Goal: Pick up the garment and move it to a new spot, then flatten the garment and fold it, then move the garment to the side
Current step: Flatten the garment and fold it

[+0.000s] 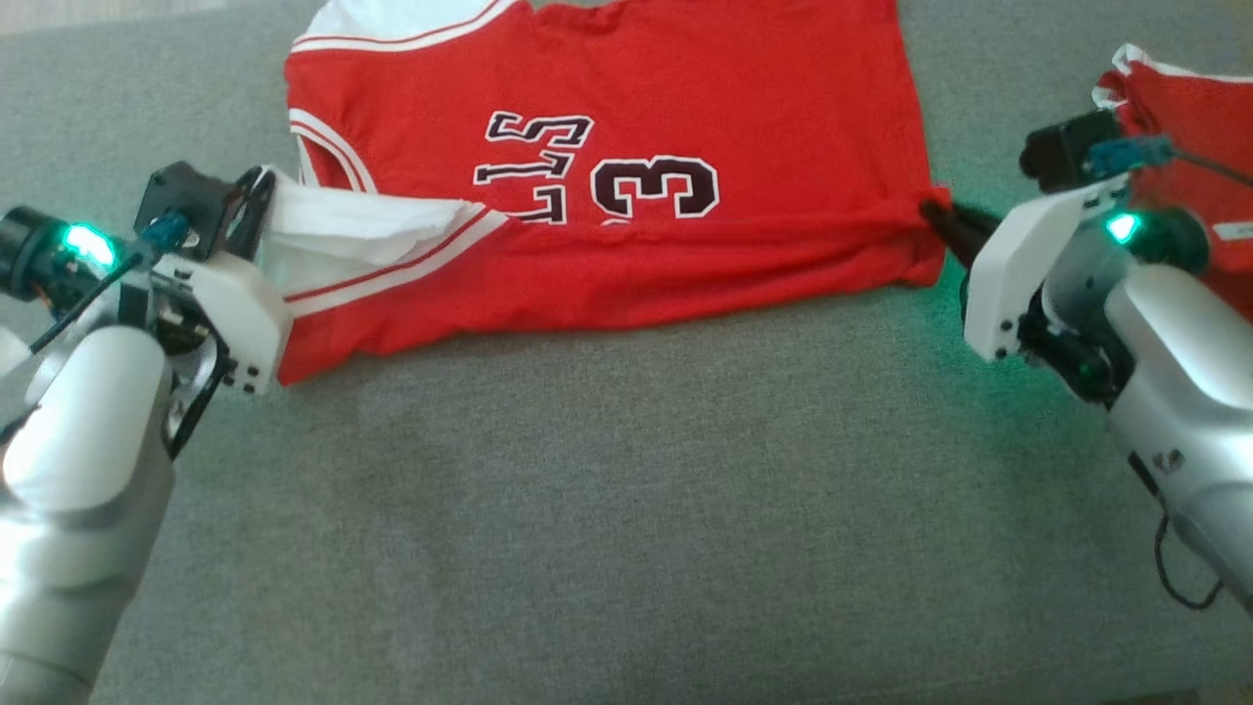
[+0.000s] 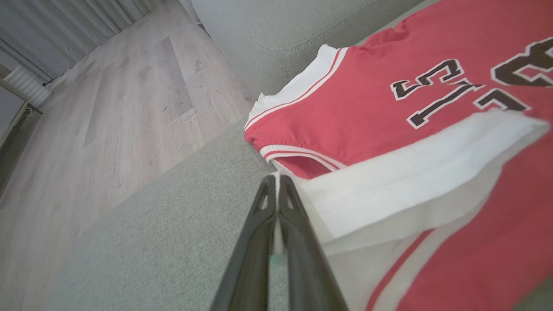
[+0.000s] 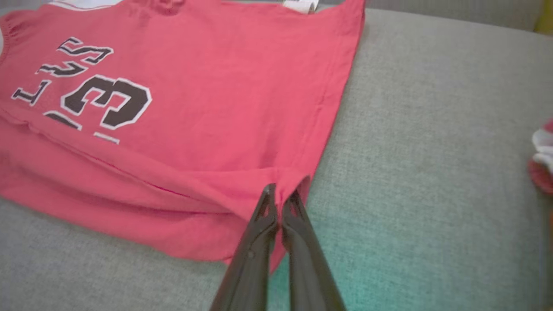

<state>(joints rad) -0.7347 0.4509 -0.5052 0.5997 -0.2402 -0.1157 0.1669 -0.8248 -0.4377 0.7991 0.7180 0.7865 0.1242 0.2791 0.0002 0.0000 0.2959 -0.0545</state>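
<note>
The garment (image 1: 626,117) is a red jersey with white trim and dark lettering, lying on the grey sofa cushion with its near edge doubled over the lower part. My left gripper (image 1: 266,196) is shut on the garment's white collar edge (image 2: 389,190) at its left end, fingers (image 2: 285,216) pinched together on the cloth. At the right end my right gripper (image 1: 935,211) is shut on the red hem corner (image 3: 289,183), which bunches at the fingertips (image 3: 270,203). The lifted fold stretches between both grippers above the cushion.
A second red and white garment (image 1: 1189,117) lies at the far right on the cushion (image 1: 626,509), also seen as a red and white cloth (image 3: 542,160) at the right edge. Beyond the sofa's left end is wooden floor (image 2: 108,108) and a curtain (image 2: 56,39).
</note>
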